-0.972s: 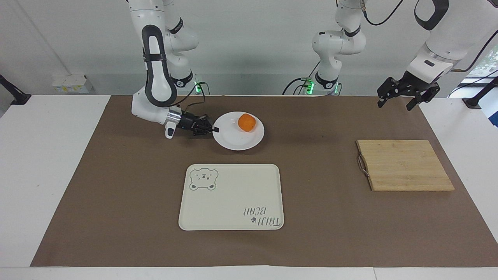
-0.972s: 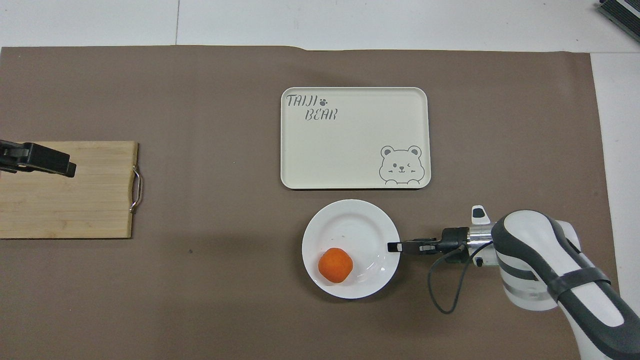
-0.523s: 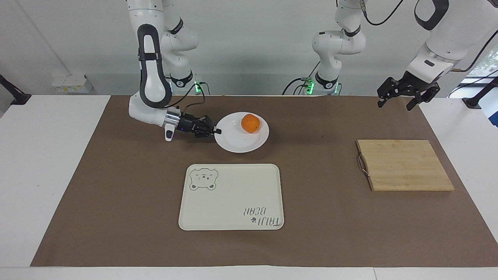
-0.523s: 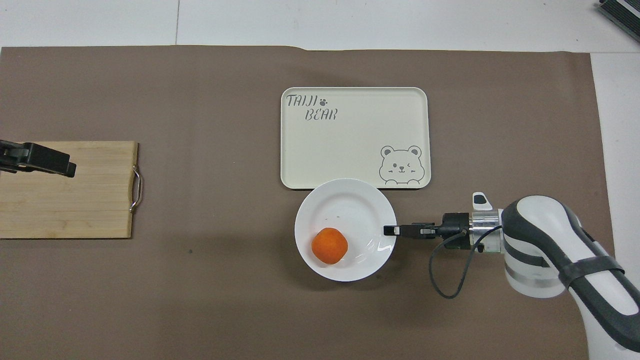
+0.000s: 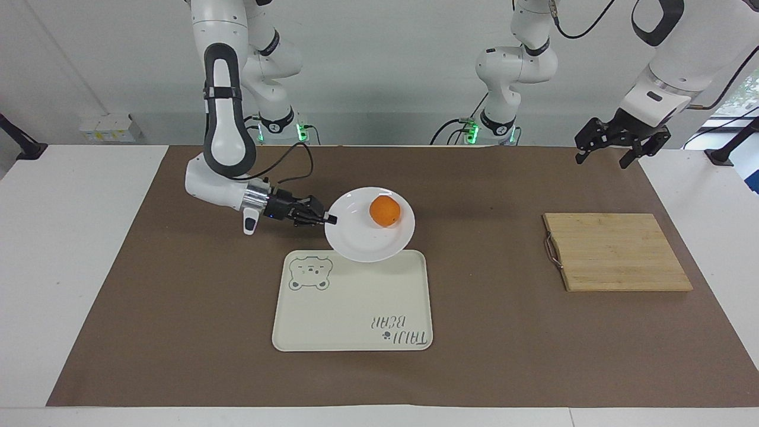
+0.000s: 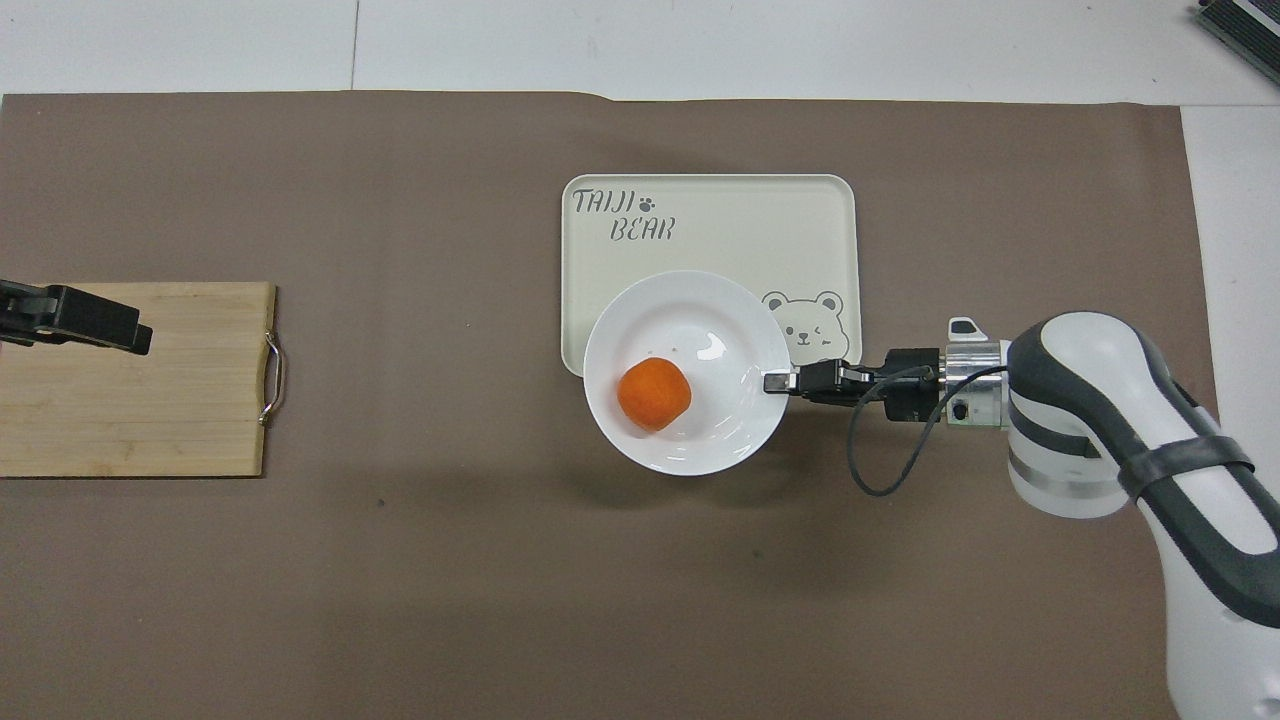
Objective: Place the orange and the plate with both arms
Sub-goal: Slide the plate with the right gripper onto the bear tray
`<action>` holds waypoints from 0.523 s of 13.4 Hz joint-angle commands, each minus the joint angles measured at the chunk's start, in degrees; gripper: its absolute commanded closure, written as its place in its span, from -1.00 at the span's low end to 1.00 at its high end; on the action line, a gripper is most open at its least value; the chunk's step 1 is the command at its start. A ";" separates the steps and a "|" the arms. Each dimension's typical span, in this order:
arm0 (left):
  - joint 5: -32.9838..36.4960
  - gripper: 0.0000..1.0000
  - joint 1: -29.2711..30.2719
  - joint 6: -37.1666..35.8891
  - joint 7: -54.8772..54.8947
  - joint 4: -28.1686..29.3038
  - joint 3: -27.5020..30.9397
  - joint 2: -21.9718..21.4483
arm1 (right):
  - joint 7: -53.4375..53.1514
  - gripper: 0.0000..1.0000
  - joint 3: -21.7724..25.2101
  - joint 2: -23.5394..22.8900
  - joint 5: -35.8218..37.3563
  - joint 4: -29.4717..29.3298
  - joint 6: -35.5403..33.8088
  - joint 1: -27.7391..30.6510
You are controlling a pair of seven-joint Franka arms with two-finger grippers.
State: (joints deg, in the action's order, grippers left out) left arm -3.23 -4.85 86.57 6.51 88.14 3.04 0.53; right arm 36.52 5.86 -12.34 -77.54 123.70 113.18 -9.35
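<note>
While pinched shut in the right end effector point(image 5: 332, 220), plate point(image 5: 362, 246) with orange point(image 5: 384, 212) now raised, overlapping tray point(image 5: 356, 314).

bright orange point(image 5: 384, 212) on white plate point(image 5: 362, 243)

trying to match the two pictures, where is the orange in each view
Facing view: the orange sits on the white plate, just above the middle, higher than the bear tray.
Overhead view: the orange sits on the plate, near the middle, lower than the tray's lettering.
Shared landmark: the right hand shut on the plate's rim in both views.
</note>
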 commanded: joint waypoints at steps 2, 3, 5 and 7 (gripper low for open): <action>0.77 -1.00 0.45 -0.26 0.79 -0.07 -0.32 -0.18 | -5.30 1.00 -0.06 -5.40 1.06 -10.20 -1.12 2.22; 0.77 -1.00 0.45 -0.35 0.79 -0.07 -0.32 -0.18 | -7.32 1.00 -0.06 -7.50 2.55 -13.71 -1.21 2.49; 0.77 -1.00 0.45 -0.35 0.79 -0.07 -0.32 -0.18 | -7.96 1.00 -0.23 -12.95 2.92 -19.78 -1.04 3.54; 0.77 -1.00 0.45 -0.26 0.79 -0.07 -0.32 -0.18 | -7.96 1.00 -0.14 -16.91 2.66 -23.57 0.36 3.37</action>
State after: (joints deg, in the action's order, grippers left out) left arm -3.23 -4.85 86.57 6.51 88.14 3.04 0.54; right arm 30.16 6.22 -23.69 -75.82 106.52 113.52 -6.56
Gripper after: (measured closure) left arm 0.000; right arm 0.960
